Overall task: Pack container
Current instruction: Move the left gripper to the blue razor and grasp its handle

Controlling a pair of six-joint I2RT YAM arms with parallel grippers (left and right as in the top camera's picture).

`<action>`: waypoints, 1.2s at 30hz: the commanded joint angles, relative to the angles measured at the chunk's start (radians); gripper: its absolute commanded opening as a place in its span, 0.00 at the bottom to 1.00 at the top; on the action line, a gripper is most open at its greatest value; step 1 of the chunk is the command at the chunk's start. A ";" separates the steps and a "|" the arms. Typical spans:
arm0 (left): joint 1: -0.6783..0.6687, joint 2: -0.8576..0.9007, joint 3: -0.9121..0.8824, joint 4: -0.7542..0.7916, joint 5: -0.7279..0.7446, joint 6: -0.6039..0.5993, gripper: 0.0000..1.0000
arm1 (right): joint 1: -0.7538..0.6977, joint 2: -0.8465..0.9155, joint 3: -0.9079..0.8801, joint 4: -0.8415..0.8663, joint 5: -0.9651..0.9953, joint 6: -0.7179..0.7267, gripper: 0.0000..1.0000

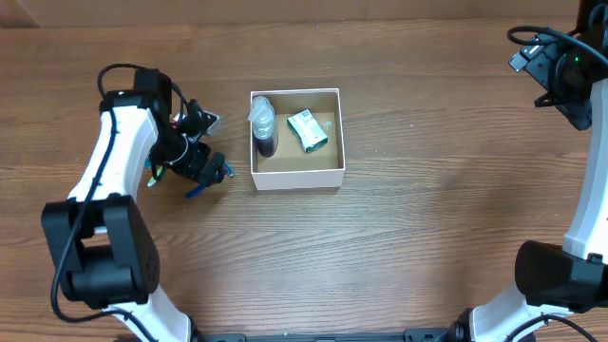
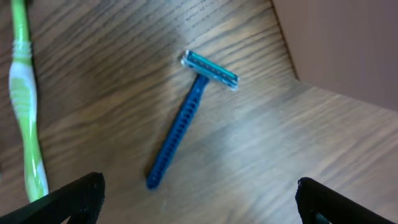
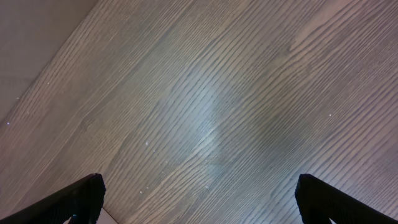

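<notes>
Razor [image 2: 189, 121] lies below the wide-spread left gripper [image 2: 200, 199].

Left gripper [image 2: 199, 186] hangs spread wide just left of the container [image 1: 295, 178]; right gripper [image 3: 199, 186], likewise spread, well right of it.

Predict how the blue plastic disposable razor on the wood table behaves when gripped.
The blue plastic disposable razor: thin perforated handle, probably light and stiff. Lies flat on the wood table; pinching may be fiddly. Wide head should stop rolling.
</notes>
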 commanded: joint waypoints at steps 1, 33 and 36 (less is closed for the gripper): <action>0.005 0.063 0.017 0.050 -0.002 0.062 0.99 | -0.002 -0.013 0.006 0.003 0.008 0.005 1.00; -0.091 0.100 -0.107 0.293 -0.135 0.195 0.89 | -0.002 -0.013 0.006 0.003 0.008 0.005 1.00; -0.082 0.100 -0.105 0.343 -0.126 0.106 0.88 | -0.002 -0.013 0.006 0.004 0.008 0.005 1.00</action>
